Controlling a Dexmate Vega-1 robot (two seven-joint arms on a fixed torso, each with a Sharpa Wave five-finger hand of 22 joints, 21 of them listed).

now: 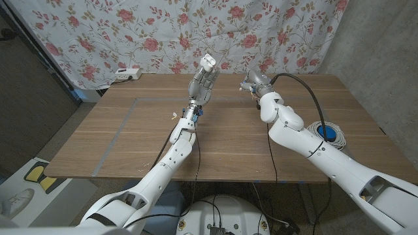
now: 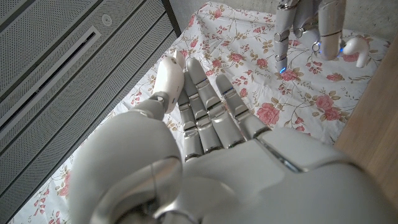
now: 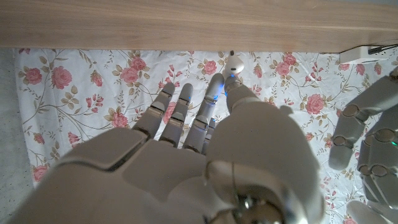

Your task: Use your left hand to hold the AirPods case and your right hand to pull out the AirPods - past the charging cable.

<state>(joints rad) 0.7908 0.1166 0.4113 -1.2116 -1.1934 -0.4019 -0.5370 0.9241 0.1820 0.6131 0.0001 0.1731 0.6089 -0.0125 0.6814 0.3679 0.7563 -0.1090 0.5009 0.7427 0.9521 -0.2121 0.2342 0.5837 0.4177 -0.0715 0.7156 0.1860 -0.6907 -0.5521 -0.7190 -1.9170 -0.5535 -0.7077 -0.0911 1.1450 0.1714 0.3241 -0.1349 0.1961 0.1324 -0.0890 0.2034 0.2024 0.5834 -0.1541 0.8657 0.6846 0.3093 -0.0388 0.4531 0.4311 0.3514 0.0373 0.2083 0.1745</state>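
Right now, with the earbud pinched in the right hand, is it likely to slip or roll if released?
The earbud looks small, smooth and glossy, so it may slip from the right hand. Its rounded head would probably let it roll on the table.

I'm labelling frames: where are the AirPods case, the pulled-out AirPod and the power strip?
AirPods case (image 1: 208, 62), head view, its white top.
AirPod (image 3: 234, 62), right wrist view, its rounded head.
power strip (image 1: 127, 74), head view, its middle.
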